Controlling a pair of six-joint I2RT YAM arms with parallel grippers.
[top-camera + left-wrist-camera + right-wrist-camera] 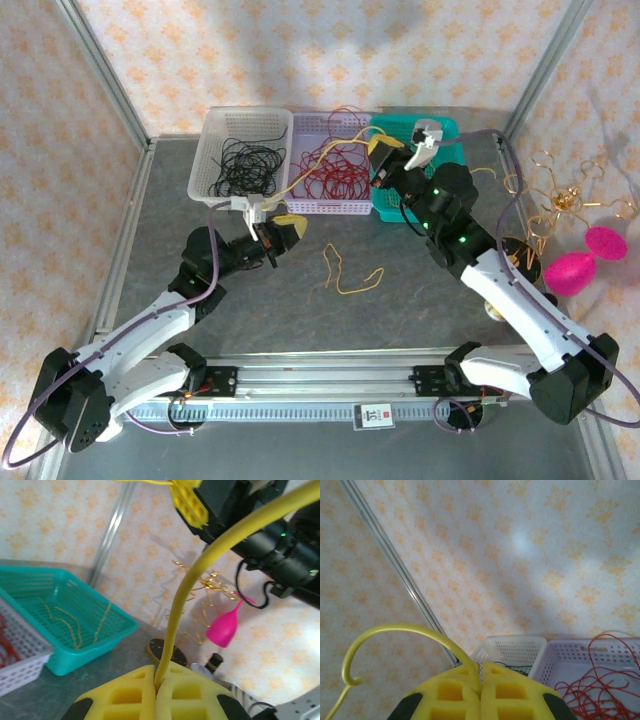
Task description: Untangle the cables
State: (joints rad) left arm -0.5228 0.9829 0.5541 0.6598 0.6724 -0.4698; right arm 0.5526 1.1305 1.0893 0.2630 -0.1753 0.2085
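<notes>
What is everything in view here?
White basket: 1, white, back left.
Black cables: bunch, black, inside it.
Lavender basket: 1, lavender, back middle.
Red cables: bunch, red, inside it.
Teal basket: 1, teal, back right.
Yellow cables: several, yellow, inside it.
Loose yellow cable: 1, yellow, on grey table.
Held yellow cable: 1, yellow, gripped at both ends.
Gold wire ornament: 1, gold, far right.
Pink goblet: 1, pink, beside ornament.
Left gripper: 1, yellow pads, shut on held yellow cable.
Right gripper: 1, yellow pads, shut on same cable.

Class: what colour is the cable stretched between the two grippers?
Yellow; the cable shows best in the left wrist view.
</notes>
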